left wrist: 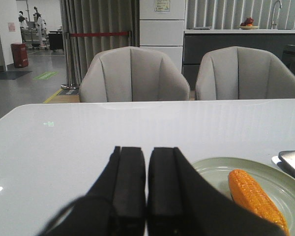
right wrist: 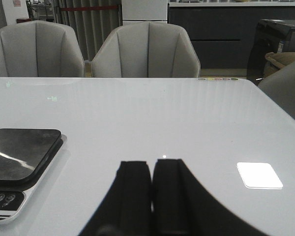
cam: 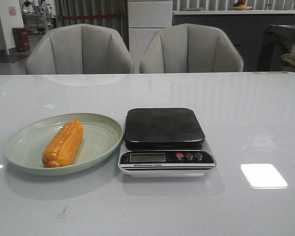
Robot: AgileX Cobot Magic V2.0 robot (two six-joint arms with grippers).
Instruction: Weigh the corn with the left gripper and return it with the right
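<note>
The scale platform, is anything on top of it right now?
No. The scale platform is bare; the corn lies on the green plate beside it. Its underside is hidden.

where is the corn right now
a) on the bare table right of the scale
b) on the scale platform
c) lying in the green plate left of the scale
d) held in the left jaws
c: in the front view the corn lies in the green plate, just left of the scale, whose dark platform is bare; the left gripper and the right gripper both have their jaws part open and empty.
</note>
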